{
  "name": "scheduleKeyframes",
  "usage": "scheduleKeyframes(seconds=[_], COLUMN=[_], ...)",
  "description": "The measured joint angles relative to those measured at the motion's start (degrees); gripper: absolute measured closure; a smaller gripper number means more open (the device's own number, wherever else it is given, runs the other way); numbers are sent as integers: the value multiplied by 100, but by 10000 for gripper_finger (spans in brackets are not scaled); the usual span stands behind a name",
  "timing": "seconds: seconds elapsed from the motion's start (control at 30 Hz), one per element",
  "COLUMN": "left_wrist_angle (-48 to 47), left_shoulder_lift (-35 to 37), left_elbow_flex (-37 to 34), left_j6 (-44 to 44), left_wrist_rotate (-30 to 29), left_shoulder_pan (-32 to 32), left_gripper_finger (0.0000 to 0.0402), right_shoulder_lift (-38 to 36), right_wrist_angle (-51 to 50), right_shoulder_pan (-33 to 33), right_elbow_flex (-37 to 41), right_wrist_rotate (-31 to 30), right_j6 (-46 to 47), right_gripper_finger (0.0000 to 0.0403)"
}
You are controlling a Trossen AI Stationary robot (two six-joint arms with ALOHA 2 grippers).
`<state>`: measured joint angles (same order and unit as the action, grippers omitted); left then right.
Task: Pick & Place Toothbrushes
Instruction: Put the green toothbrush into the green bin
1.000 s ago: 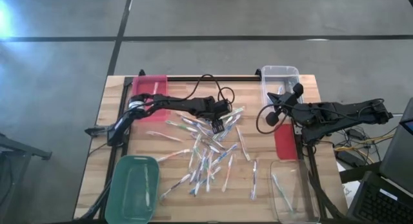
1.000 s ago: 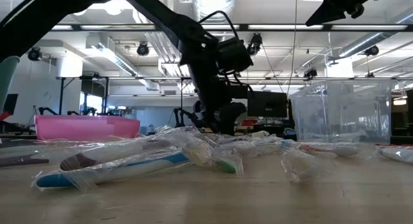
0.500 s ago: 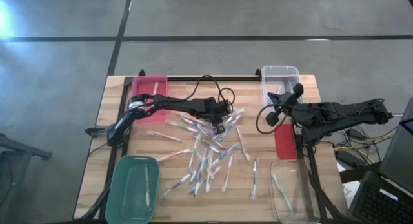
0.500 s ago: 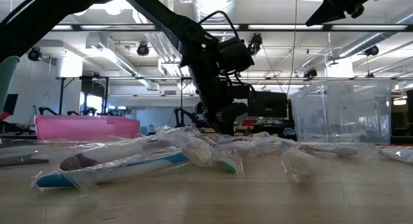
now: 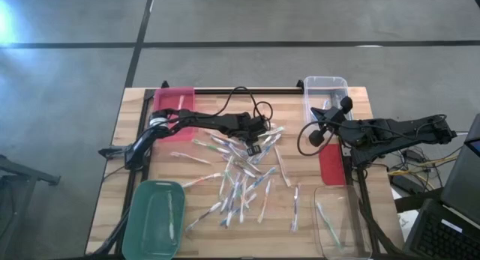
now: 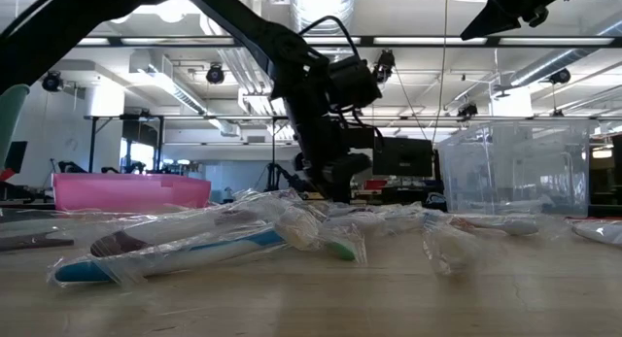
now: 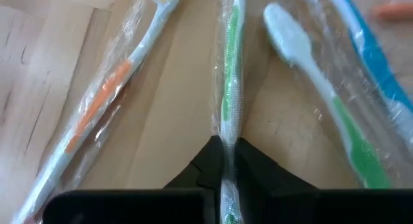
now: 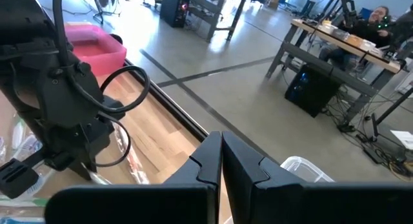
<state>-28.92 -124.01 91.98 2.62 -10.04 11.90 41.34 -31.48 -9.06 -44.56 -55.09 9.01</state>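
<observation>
left claw [image 7: 227, 161]: pinched on green-striped wrapped toothbrush [image 7: 231, 88], down in toothbrush pile [image 5: 244, 174] mid-bench [image 5: 300, 215] | right claw [image 8: 221, 161]: clenched, empty, raised beside clear bin [image 5: 325, 91], right of pile

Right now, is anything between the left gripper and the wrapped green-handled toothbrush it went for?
Nothing visible. The left gripper is already shut on the plastic-wrapped green-handled toothbrush; neighbouring wrapped toothbrushes lie beside it on the wooden table, not across it.
</observation>
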Motion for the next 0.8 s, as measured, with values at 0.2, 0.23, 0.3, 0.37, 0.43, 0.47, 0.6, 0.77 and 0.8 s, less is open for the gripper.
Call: scheduleKeyframes(seconds=[0.2, 0.23, 0.3, 0.37, 0.43, 0.47, 0.6, 0.77, 0.8], left_wrist_angle=[-50, -71, -80, -121, -106, -83, 117, 757, 942], left_shoulder_lift=[337, 412, 528, 663, 840, 925, 1217, 1532, 1599], left_elbow_flex=[-4, -4, -4, -13, -13, -13, -63, -482, -633], left_j6=[-23, -23, -27, -24, -7, 3, 7, -16, -13], left_wrist_rotate=[-384, -593, -893, -970, -974, -975, -1003, -1312, -1312], left_shoulder_pan=[-14, -22, -37, -58, -98, -129, -260, -354, -352], left_gripper_finger=[376, 375, 375, 375, 375, 375, 375, 374, 374], right_shoulder_lift=[0, 0, 0, 0, 0, 0, 0, 0, 0], right_wrist_angle=[0, 0, 0, -2, -7, -9, -30, -59, -62], right_shoulder_pan=[-2, 0, 0, 0, 0, 0, 0, 0, 0], right_elbow_flex=[0, 0, 0, 0, 0, 0, 0, 0, 0], right_wrist_rotate=[0, 0, 0, 0, 0, 0, -1, 0, 0], right_j6=[-4, -4, -4, -6, -6, -6, -6, -6, -6], right_gripper_finger=[394, 394, 394, 394, 394, 394, 394, 394, 394])
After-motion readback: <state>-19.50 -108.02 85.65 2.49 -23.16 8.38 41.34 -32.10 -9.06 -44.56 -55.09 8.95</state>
